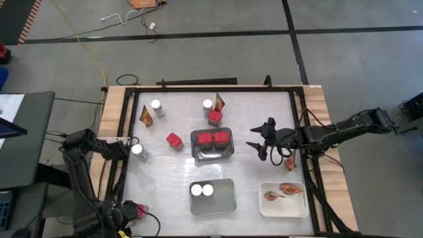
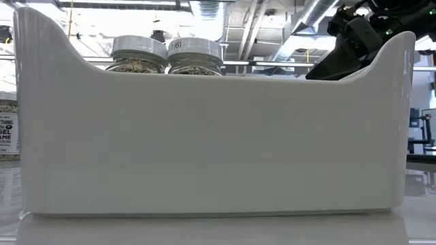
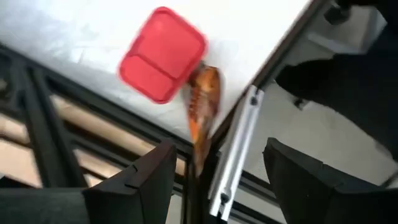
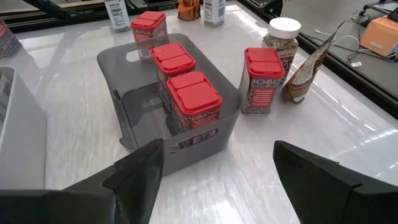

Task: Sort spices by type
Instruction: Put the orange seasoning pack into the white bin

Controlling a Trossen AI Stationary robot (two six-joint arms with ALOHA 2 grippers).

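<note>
From above, the white counter (image 1: 165, 168) has wooden side strips and a black frame, and stands on a grey floor crossed by dark lines. A grey tray (image 1: 212, 153) at the middle holds two red containers (image 1: 213, 138). A pale tray (image 1: 225, 198) holds two white-lidded jars (image 1: 202, 190), and a white tray (image 1: 284, 206) holds orange-brown packets (image 1: 283, 192). More jars, packets and red containers stand loose toward the far side. The left arm (image 1: 82, 172) bends along the counter's left edge. The right gripper (image 1: 264, 140) hovers just right of the grey tray, its jaws spread and holding nothing.

At counter height, the pale tray's wall fills the picture. The two jar lids show above its rim, with ceiling ducts and lights behind.

In the left wrist view, the left gripper (image 3: 217, 158) has its jaws apart with nothing between them. Beyond it, a red container (image 3: 163, 55) touches a packet (image 3: 202, 106) at the counter's framed edge.

In the right wrist view, the grey tray with its two containers lies ahead. A third container (image 4: 262, 79), a jar (image 4: 281, 36) and a packet (image 4: 309, 71) stand beside it.
</note>
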